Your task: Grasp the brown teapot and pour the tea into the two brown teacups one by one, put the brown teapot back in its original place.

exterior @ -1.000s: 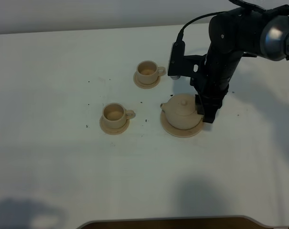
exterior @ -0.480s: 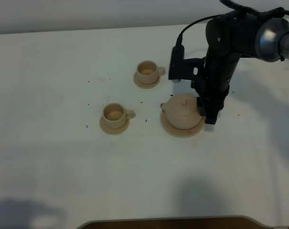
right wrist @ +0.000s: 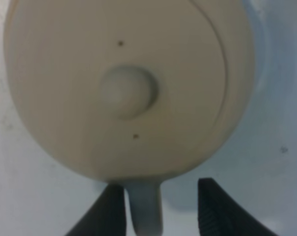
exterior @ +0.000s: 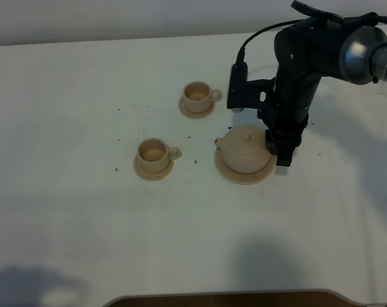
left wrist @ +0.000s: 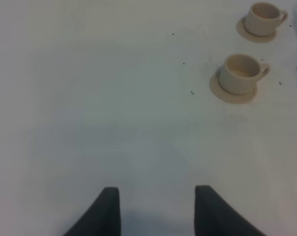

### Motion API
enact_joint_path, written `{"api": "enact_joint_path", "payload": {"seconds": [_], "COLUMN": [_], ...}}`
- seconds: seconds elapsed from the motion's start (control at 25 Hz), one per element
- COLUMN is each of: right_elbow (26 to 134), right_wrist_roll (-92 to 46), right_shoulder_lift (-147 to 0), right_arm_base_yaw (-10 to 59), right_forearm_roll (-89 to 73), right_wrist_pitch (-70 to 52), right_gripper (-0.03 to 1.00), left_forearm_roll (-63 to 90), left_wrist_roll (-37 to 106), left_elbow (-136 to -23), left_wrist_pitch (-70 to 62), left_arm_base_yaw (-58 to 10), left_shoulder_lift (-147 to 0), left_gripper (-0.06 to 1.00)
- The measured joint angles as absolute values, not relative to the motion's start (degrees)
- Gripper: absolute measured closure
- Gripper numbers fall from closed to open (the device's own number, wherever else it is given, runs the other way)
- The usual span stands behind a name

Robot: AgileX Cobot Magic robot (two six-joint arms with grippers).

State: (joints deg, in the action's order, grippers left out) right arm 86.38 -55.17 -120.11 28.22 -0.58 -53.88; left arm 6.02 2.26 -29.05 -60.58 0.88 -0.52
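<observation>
Right wrist, brown teapot [right wrist: 123, 83] handle between end effector [right wrist: 160, 199]

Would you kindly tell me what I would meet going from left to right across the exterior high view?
Small beige-tan ceramic teacup nearer the camera → matching teacup farther back → squat round beige-tan ceramic teapot → black right gripper, just beside the teapot.
</observation>
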Motion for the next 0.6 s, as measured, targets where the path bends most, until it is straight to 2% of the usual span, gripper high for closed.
{"api": "enact_joint_path", "payload": {"seconds": [0.36,0.6], "right_elbow": [86.4,86.4], "right_wrist_roll": [-55.1,-55.1], "right_shoulder_lift": [-120.1,-120.5], "right_arm_base_yaw": [28.8,28.8], "right_forearm_roll": [0.0,0.0], "right_wrist_pitch": [-54.3,-54.4], "right_gripper": [0.72,0.73], "left_forearm_roll": [6.0,6.0], "left_wrist_roll": [2.3,2.3], "left_elbow": [-29.0,-29.0], "left_wrist_pitch": [-60.6,-60.6], "left_arm_base_yaw": [0.9,0.9], "left_shoulder_lift": [-0.5,-0.5], "left_gripper": [0.59,0.59]}}
